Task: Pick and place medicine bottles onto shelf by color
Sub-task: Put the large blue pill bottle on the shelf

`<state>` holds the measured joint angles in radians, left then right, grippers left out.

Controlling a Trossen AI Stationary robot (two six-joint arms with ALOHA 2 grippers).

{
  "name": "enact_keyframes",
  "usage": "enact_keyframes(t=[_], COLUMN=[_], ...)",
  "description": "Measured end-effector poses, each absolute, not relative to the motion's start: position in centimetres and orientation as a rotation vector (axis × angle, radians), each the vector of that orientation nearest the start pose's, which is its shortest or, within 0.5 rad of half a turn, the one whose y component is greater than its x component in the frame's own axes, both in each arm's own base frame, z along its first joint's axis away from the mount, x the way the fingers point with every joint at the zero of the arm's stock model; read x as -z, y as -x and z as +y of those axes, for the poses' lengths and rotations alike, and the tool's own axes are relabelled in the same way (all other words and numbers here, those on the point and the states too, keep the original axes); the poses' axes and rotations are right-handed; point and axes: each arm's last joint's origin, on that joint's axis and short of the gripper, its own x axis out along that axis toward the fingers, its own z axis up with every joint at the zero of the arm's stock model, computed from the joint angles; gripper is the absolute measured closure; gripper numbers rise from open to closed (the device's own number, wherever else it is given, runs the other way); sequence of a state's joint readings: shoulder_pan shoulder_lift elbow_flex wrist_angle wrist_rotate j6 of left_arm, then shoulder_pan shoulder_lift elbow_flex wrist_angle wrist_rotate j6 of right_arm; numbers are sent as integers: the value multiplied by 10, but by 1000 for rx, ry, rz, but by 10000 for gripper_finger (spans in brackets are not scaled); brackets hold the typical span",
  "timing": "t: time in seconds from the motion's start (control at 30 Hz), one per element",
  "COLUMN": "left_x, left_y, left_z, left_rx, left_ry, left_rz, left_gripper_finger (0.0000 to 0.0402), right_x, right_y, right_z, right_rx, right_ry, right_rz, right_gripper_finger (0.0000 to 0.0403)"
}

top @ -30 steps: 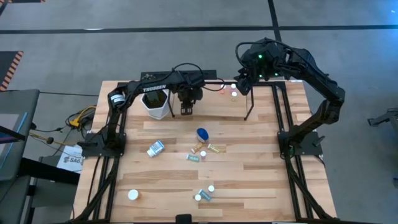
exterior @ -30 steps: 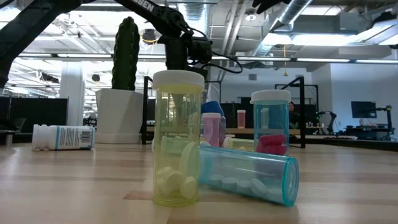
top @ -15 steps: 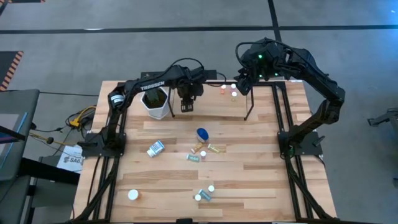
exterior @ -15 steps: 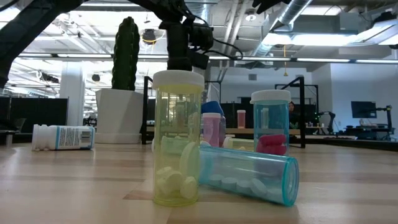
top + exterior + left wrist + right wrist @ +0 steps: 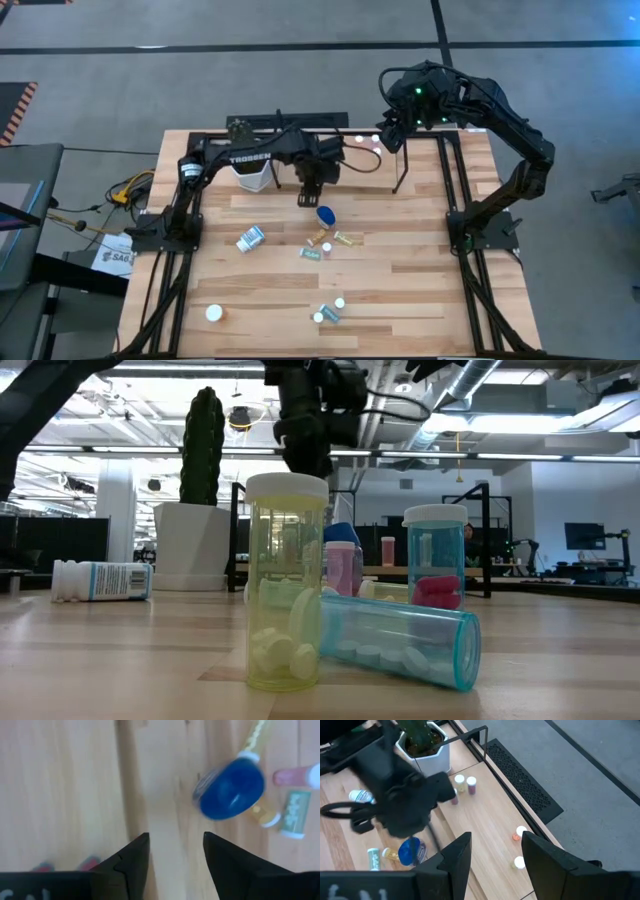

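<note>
The left claw [image 5: 310, 197] hangs above the wood-plank bench [image 5: 400, 290], its two dark wedge-shaped fingers [image 5: 131, 857] spread apart with nothing between them. Just ahead of it lies the rounded, glossy blue bottle [image 5: 231, 790]. Beyond that bottle, a slim amber vial [image 5: 264, 814] and a teal labelled one [image 5: 293, 813] lie on their sides, and a pink one stands upright. The right claw [image 5: 492, 852] is raised over the shelf [image 5: 420, 165], a pale board with thin black rails, fingers parted and empty. Below it stand three small white-capped bottles [image 5: 520, 832]. Behind the left claw sits a faceted white pot [image 5: 255, 175].
</note>
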<state>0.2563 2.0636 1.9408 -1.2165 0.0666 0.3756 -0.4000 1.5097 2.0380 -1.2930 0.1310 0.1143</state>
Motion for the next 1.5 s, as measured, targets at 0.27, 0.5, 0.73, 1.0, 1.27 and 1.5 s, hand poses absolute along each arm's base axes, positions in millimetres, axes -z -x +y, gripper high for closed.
enact_keyframes(t=[0.27,0.5,0.73,1.0,1.27,1.5], left_x=[-272,-272,-276,-270,-240,-225], left_y=[-413,-415,-427,-426,-426,-427], left_z=[79,62,45,36,37,45], left_rx=[153,295,259,308,398,383], left_ry=[-153,-172,-172,-270,-436,-459], left_rz=[1294,1264,1168,1189,1189,1166], left_gripper_finger=[180,182,170,141,149,149], right_x=[-476,-476,-476,-476,-476,-476], right_y=[-233,-233,-233,-233,-233,-233], right_z=[-103,-103,-103,-103,-103,-103], right_rx=[548,548,548,548,548,548], right_ry=[-210,-210,-210,-210,-210,-210], right_rz=[737,737,737,738,737,738], right_gripper_finger=[207,207,207,207,207,207])
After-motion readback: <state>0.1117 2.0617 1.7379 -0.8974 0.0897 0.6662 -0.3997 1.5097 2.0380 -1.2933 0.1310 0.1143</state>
